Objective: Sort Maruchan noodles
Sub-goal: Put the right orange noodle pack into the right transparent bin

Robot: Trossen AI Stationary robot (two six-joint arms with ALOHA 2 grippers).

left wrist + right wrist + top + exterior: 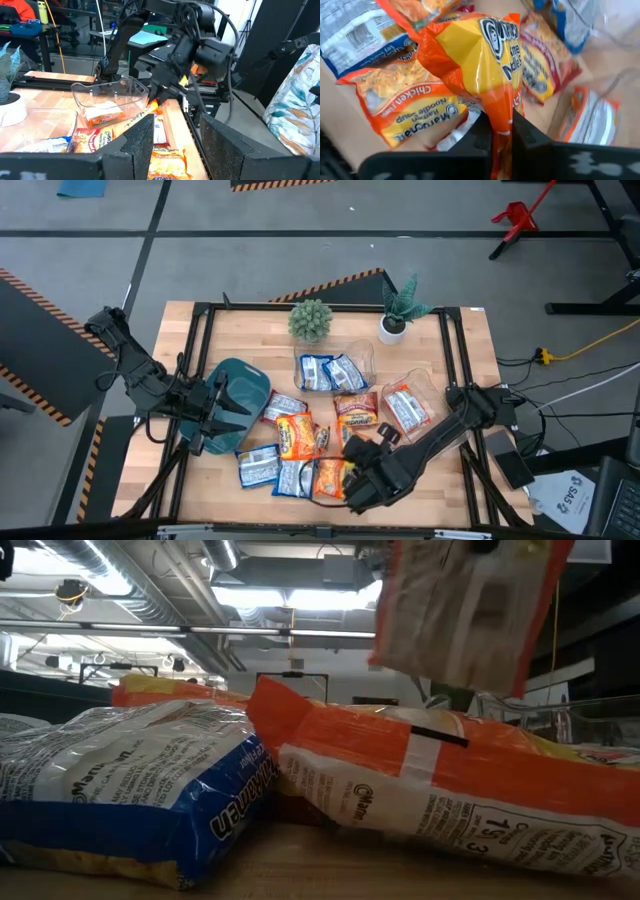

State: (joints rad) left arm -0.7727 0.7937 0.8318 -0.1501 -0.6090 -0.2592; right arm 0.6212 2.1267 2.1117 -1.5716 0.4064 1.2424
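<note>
Several Maruchan noodle packets (295, 435) lie in a loose pile on the wooden table, some blue-and-white (258, 467), some orange, one red-brown (356, 408). My right gripper (352, 477) is at the pile's near side, shut on an orange-yellow packet (480, 55), which also shows high in the low view (470, 600). My left gripper (222, 408) hovers open over the dark teal bin (245, 380) at the table's left; its two fingers (135, 145) show apart and hold nothing. My right gripper pinches the orange-yellow packet by its crimped end seam (501, 127) between the two fingers. It comes slanting down from the table's right. The packet (470, 600) is lifted clear of the pile and hangs tilted below the fingers.
One clear tub (335, 370) holds blue packets, and another (408, 405) holds an orange one. Two potted plants (310, 320) (400, 310) stand by the far edge. A black frame rail (460, 360) runs round the table. Blue (130, 790) and orange (450, 790) packets lie close to the low camera.
</note>
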